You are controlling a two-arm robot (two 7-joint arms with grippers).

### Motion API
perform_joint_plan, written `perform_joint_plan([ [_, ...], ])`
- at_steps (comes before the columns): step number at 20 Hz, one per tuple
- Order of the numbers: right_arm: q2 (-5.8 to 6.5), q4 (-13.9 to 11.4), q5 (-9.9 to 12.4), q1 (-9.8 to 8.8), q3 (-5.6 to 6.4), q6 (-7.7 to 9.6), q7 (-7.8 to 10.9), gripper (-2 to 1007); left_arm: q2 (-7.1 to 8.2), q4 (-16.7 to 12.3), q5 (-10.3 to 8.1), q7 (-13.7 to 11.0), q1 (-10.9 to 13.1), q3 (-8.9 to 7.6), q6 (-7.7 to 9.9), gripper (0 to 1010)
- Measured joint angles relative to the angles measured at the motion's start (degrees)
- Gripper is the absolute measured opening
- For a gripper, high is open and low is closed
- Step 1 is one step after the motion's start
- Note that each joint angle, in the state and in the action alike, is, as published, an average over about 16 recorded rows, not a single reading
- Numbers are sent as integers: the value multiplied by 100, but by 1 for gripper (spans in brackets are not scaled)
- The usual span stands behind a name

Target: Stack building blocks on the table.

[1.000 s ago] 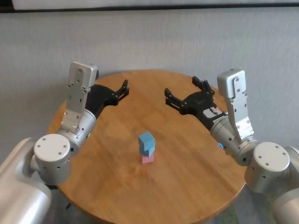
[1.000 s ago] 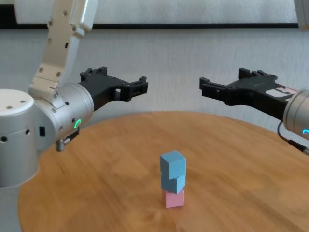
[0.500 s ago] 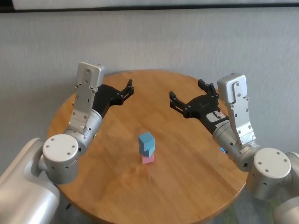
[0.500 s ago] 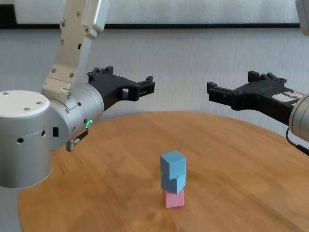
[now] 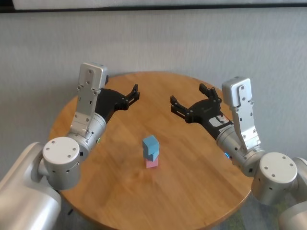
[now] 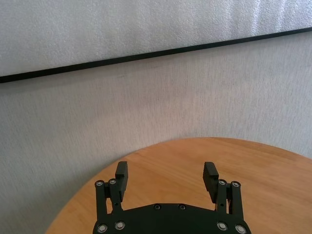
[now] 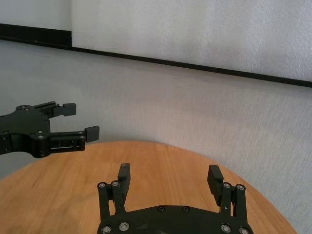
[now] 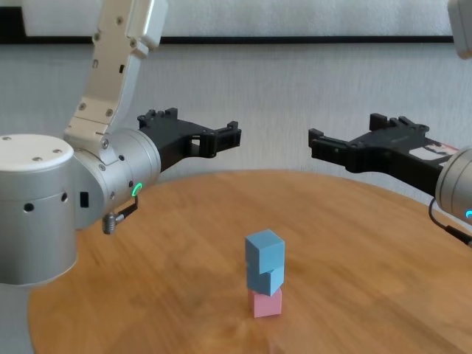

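Round wood-grain bench (image 5: 192, 191). Frame centre: 1 stack of 3 building blocks (image 5: 151, 151), pink block (image 5: 152, 163) at the base, 2 light blue above, top one turned askew. Beyond, upper left: left gripper (image 5: 134, 92), fingers spread wide, holding nothing. Upper right: right gripper (image 5: 189, 100), fingers spread wide, holding nothing, raised above the bench.

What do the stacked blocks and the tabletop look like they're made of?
Blocks: top blue block, second blue block and pink block look matte, no glare; likely foam or painted wood. Table: warm wood-grain top, slight sheen; wood or laminate.
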Motion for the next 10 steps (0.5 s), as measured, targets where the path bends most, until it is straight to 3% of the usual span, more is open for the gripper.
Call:
perform_joint_plan([
  [10,-6,37,27,18,7,0,54,1001,-14,-41,-67,-69,22,-42,80,1000],
])
